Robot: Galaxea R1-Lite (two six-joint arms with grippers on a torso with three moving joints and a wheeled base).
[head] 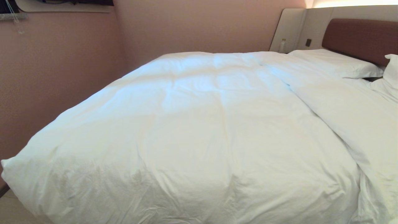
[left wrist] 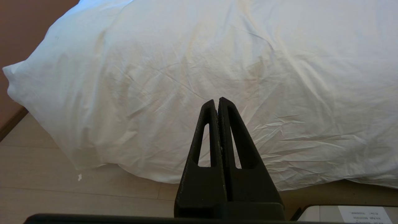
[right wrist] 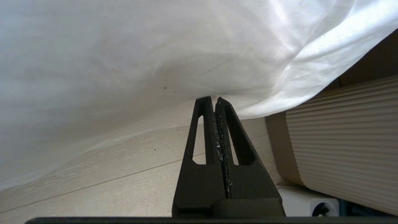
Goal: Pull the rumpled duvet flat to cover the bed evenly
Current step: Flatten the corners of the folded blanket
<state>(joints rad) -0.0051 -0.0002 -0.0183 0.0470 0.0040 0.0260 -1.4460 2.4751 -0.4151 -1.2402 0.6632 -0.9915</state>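
The white duvet [head: 199, 124] lies puffy and creased over the bed [head: 360, 39], reaching the foot and the wall side. A thicker band of it runs diagonally along the right [head: 342, 109]. Neither arm shows in the head view. My left gripper [left wrist: 216, 100] is shut and empty, held low in front of the duvet [left wrist: 217, 56] where it overhangs the foot corner. My right gripper [right wrist: 211, 99] is shut, its tips right at the lower edge of the hanging duvet [right wrist: 124, 46]. No cloth shows between its fingers.
Two white pillows [head: 335, 63] [head: 392, 70] lie by the brown headboard. A pink wall [head: 62, 68] runs close along the bed's far side. Pale wood floor [left wrist: 62, 193] lies below the overhang. A ribbed beige panel [right wrist: 342, 140] and a white box [right wrist: 311, 202] stand near the right gripper.
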